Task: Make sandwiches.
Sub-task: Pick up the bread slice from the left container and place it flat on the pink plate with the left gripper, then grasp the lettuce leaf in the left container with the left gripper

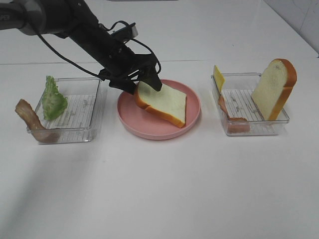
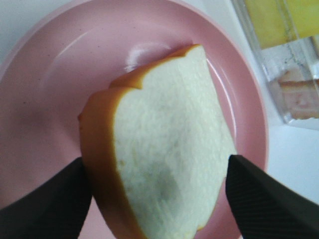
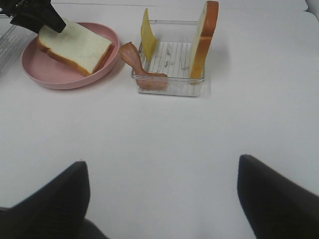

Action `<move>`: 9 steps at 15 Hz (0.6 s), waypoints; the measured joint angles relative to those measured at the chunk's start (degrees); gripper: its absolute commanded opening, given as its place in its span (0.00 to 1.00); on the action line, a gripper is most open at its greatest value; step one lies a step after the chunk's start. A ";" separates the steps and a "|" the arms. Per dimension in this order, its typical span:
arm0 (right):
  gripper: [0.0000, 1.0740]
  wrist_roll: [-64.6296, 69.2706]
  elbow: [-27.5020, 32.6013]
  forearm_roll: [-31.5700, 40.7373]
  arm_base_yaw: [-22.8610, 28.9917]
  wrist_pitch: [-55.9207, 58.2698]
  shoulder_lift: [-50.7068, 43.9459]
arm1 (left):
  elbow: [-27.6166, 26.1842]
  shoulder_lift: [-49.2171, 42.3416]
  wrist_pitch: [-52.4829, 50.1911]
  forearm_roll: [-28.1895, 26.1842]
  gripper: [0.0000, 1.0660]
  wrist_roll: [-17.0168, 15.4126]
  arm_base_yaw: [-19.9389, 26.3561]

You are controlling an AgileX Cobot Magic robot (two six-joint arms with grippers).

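A white bread slice with orange-brown crust (image 1: 164, 102) lies on the round pink plate (image 1: 149, 130) at the table's middle. My left gripper (image 1: 144, 82) is at the slice's far left end, a finger against each side edge, shut on it. The left wrist view shows the slice (image 2: 169, 149) between both fingers (image 2: 50, 204) over the plate (image 2: 50, 74). My right gripper (image 3: 162, 174) is open and empty, above bare table in front of the right tray; it is out of the high view. The slice (image 3: 75, 45) also shows in the right wrist view.
A clear tray (image 1: 94, 107) on the left holds a green lettuce leaf (image 1: 54, 98), with a bacon strip (image 1: 31, 119) over its front left corner. A clear tray (image 1: 239, 102) on the right holds an upright bread slice (image 1: 274, 89), yellow cheese (image 1: 218, 78) and bacon (image 1: 232, 119).
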 measured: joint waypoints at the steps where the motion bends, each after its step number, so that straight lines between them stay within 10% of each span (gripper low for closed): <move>1: 0.73 0.00 0.00 0.00 0.00 0.00 0.00 | -1.09 -0.63 -0.17 5.04 0.67 -1.43 -1.15; 5: 0.73 0.00 0.00 0.00 0.00 0.00 0.00 | -7.73 -2.41 0.69 23.55 0.67 -13.92 -4.76; 9: 0.73 0.00 0.00 0.00 0.00 0.00 0.00 | -16.33 -2.52 13.75 25.78 0.67 -20.45 -3.50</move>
